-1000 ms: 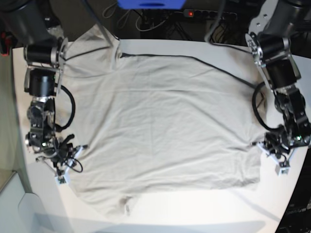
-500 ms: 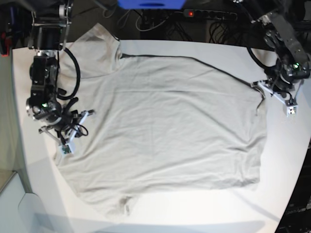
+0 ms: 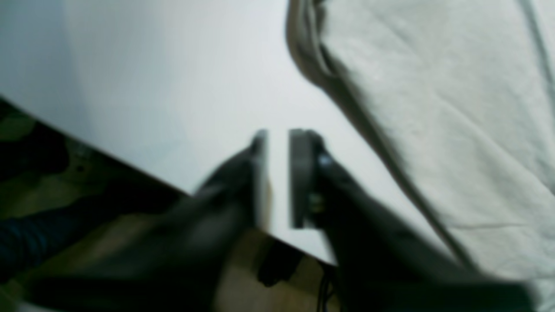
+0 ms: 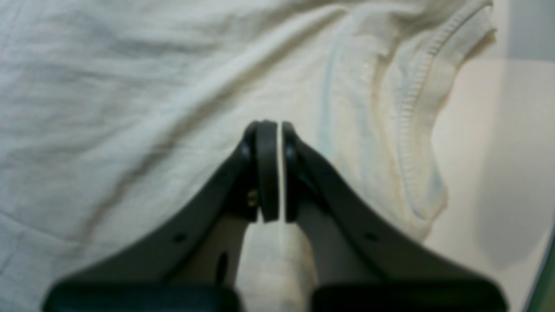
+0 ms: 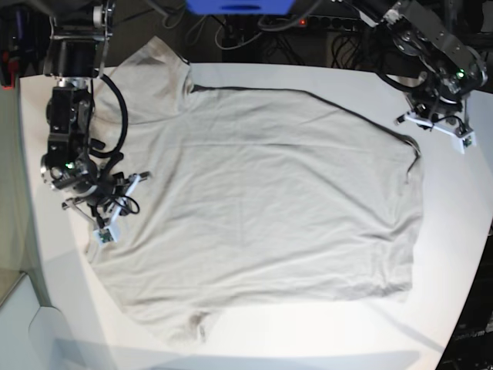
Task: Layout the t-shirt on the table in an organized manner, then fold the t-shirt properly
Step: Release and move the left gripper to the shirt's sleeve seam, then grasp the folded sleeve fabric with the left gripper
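Note:
The light grey-beige t-shirt (image 5: 262,193) lies spread almost flat on the white table (image 5: 347,83), one sleeve at the back left and a small crumpled fold at the front hem. My right gripper (image 5: 115,208) hovers over the shirt's left edge. In the right wrist view this gripper (image 4: 279,125) is shut, with nothing between its pads, the t-shirt below it and a ribbed hem to the right. My left gripper (image 5: 420,122) hovers just off the shirt's back right corner. Seen from the left wrist, the gripper (image 3: 277,134) is open and empty over bare table (image 3: 173,86), the t-shirt (image 3: 455,108) edge beside it.
A power strip (image 5: 331,21) with a red light and loose cables lie beyond the table's back edge, next to a blue object (image 5: 239,6). The table edge (image 3: 130,169) runs close under the left gripper, with floor below it. Bare table (image 4: 477,151) shows right of the ribbed hem.
Both grippers moved toward the back of the table. The left gripper then opened and lifted away. The right gripper stayed shut.

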